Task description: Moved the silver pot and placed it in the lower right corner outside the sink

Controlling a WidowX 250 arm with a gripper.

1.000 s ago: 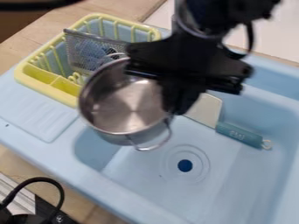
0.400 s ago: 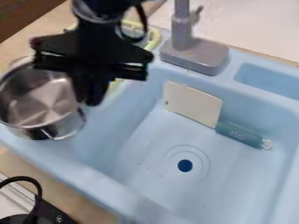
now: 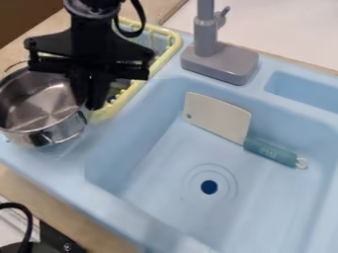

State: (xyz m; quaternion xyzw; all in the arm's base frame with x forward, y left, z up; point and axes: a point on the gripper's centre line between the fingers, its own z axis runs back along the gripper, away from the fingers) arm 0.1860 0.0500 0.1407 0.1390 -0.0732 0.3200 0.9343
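My gripper point(image 3: 92, 101) hangs at the upper left, beside the yellow rack, with its fingers closed on the right rim of the silver pot point(image 3: 43, 106). The pot is upright with its opening up, at the left edge, over the ledge left of the sink basin. One of its handles faces the front. Whether its base touches the ledge I cannot tell. The light blue sink point(image 3: 158, 217) spreads across the middle and right.
A toy cleaver point(image 3: 218, 117) with a teal handle lies in the basin. The grey faucet point(image 3: 220, 62) stands at the back. Partly behind my gripper is the yellow dish rack point(image 3: 173, 47). A black cable and dark object point(image 3: 56, 239) occupy the lower left corner.
My gripper has carried the pot left, from over the basin's left side to the ledge. The faucet and more of the cleaver have come into sight.
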